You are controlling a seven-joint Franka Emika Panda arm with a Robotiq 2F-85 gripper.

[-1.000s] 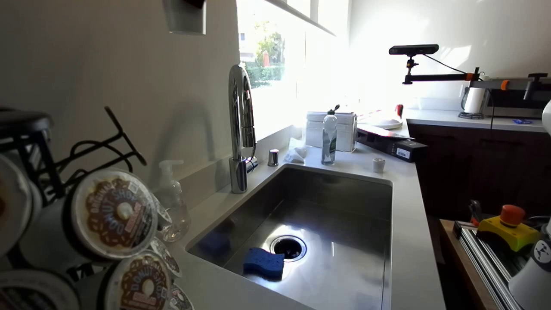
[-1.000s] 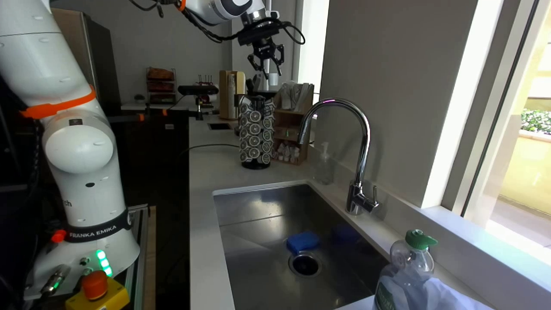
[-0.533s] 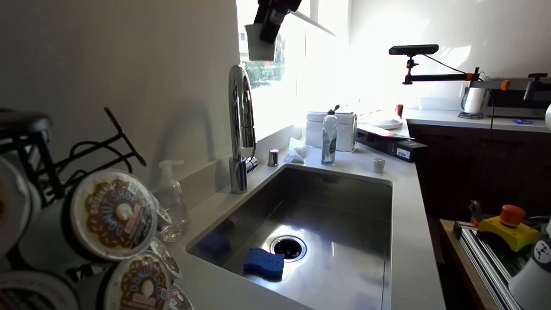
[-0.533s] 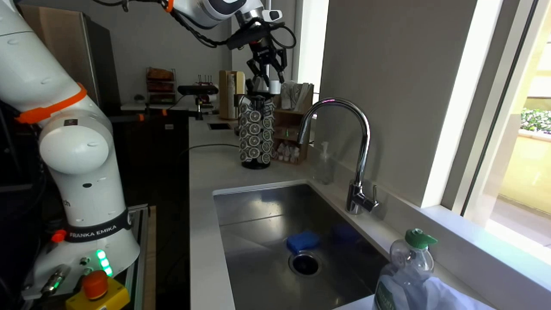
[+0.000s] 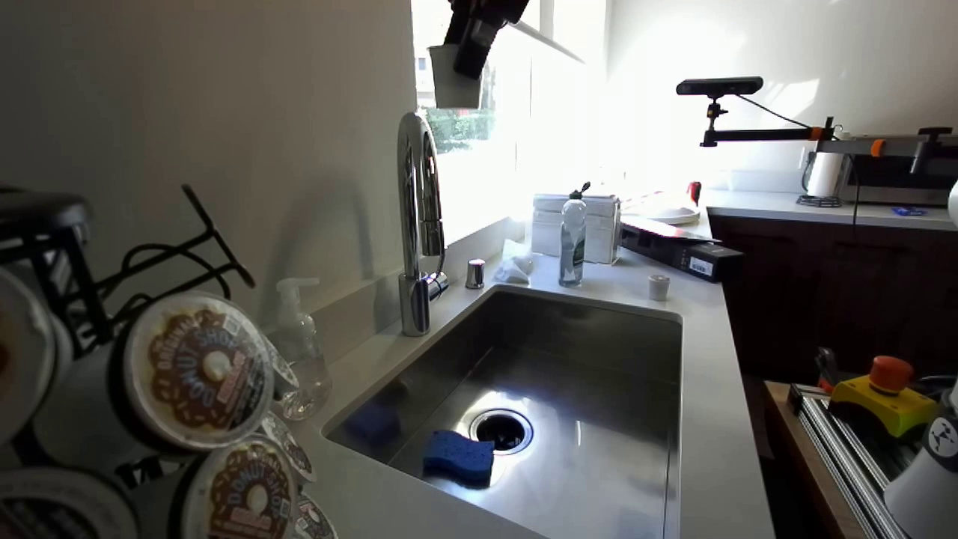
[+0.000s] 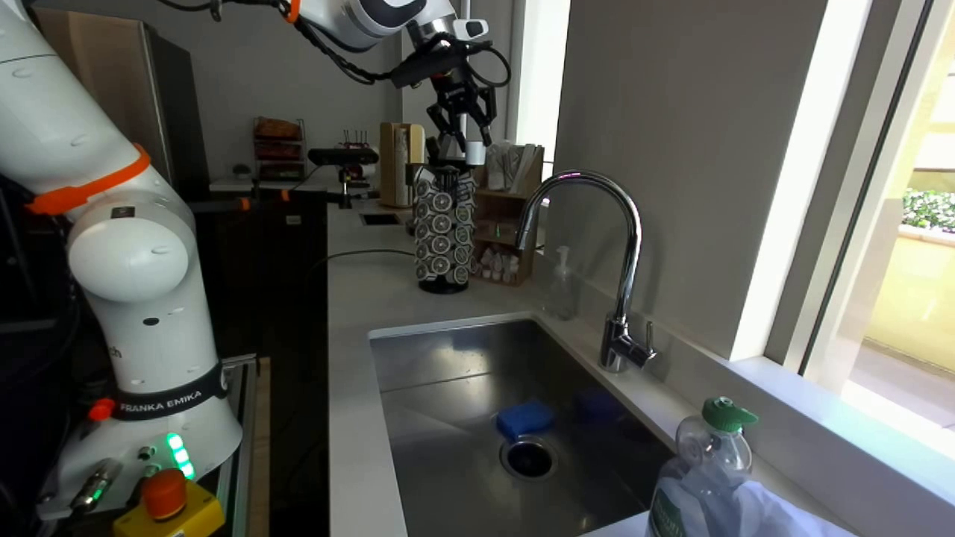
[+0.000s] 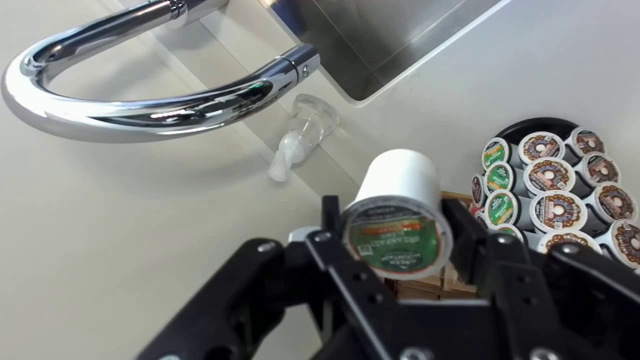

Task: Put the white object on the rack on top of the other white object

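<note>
My gripper (image 6: 474, 140) is shut on a white coffee pod (image 7: 400, 180), a tapered cup with a green printed lid. In the wrist view one finger of the gripper (image 7: 392, 212) is on each side of the pod, and its lid faces the camera. The pod hangs in the air in both exterior views (image 5: 456, 81) (image 6: 475, 154). Another small white pod (image 5: 658, 287) stands on the counter beyond the sink; it is out of view in the wrist view. The rack is a black pod carousel (image 6: 444, 224) full of coffee pods, also in the wrist view (image 7: 546, 125).
A tall chrome faucet (image 5: 413, 224) rises beside the sink (image 5: 584, 374), below and near the held pod. A blue sponge (image 5: 458, 457) lies in the sink. A dish soap bottle (image 5: 572, 239), a black box (image 5: 696, 258) and a clear pump bottle (image 5: 303, 367) stand on the counter.
Over the last second my gripper has carried the pod away from the carousel towards the faucet and window. In the last half second it has moved only slightly.
</note>
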